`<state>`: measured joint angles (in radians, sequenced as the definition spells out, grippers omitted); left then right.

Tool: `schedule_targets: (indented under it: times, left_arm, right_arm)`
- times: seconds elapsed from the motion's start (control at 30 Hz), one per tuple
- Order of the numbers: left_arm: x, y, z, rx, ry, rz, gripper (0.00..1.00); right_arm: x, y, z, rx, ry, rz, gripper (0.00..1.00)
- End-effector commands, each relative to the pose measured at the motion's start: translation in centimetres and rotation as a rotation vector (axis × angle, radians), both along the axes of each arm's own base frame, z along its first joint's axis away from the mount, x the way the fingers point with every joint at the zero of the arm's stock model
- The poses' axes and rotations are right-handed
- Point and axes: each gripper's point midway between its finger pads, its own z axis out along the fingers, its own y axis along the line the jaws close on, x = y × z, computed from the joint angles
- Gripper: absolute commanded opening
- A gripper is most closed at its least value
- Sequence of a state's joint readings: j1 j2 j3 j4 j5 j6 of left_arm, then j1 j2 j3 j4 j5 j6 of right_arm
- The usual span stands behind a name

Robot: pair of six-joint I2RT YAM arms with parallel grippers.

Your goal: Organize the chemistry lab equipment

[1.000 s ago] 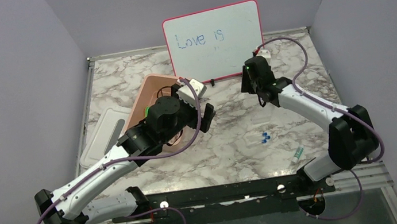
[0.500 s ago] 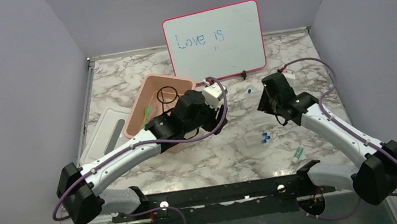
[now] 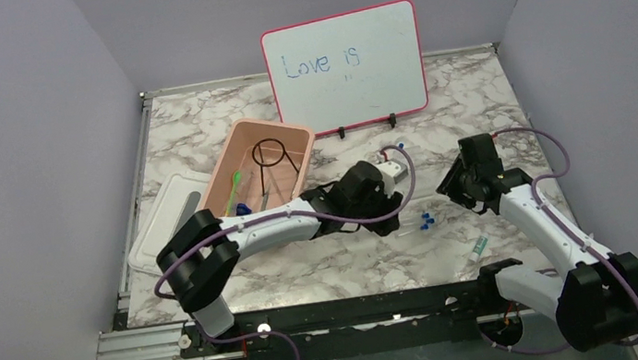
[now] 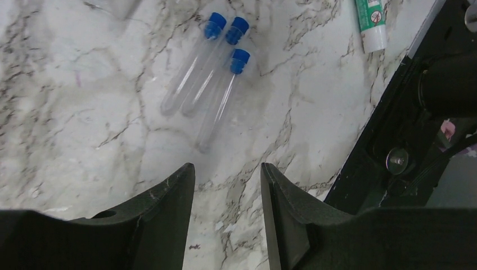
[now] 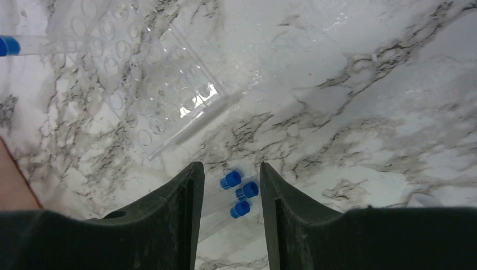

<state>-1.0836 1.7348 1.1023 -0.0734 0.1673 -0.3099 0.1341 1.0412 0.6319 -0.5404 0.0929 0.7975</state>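
Three clear tubes with blue caps [image 3: 426,220] lie side by side on the marble table. My left gripper [image 3: 390,217] is open and empty just left of them; in its wrist view the tubes [image 4: 211,73] lie ahead of the gripper [image 4: 228,166]. My right gripper [image 3: 451,189] is open and empty to their right; its view shows the caps [image 5: 246,190] between the spread fingers [image 5: 228,164], below them. The pink tub [image 3: 241,148] holds the black ring tripod [image 3: 273,153], tongs [image 3: 262,183] and green-handled tool [image 3: 235,186]. Another capped tube [image 3: 399,145] lies further back.
A clear plastic rack [image 5: 163,95] lies flat beyond the tubes. A small white tube with green print [image 3: 479,245] lies near the front edge. The white lid [image 3: 162,219] sits left of the tub. The pink-framed whiteboard [image 3: 344,65] stands at the back.
My left arm has swung right from over the tub to the table's middle, beside the tubes. My right arm has drawn back from the whiteboard toward the near right.
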Motion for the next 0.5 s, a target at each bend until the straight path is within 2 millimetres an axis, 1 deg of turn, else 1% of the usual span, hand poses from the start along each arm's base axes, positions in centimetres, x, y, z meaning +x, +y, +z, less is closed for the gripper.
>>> schedule_targets:
  times: [0.0, 0.07, 0.13, 0.17, 0.37, 0.47]
  left_arm:
    - [-0.3, -2.4, -1.4, 0.046, -0.086, -0.022, 0.49]
    - [-0.4, -2.4, -2.8, 0.100, -0.095, -0.029, 0.49]
    - [-0.4, -2.5, -3.7, 0.132, -0.111, -0.030, 0.49]
    - [-0.5, -2.6, -3.9, 0.139, -0.116, -0.034, 0.49]
    - [1.4, -1.4, -5.7, 0.263, -0.203, 0.031, 0.49]
    - [1.4, -1.2, -6.1, 0.289, -0.214, 0.007, 0.49]
  right_arm:
    - [0.5, 1.0, 0.8, 0.105, -0.073, -0.023, 0.46]
    - [0.4, 1.1, 1.1, 0.123, -0.106, -0.035, 0.46]
    - [0.1, 1.1, 1.0, 0.131, -0.117, -0.041, 0.46]
    - [0.0, 1.0, 0.9, 0.132, -0.118, -0.043, 0.46]
    - [-0.4, 0.6, 0.4, 0.106, -0.100, -0.049, 0.46]
    - [-0.4, 0.2, 0.5, 0.091, -0.109, -0.057, 0.46]
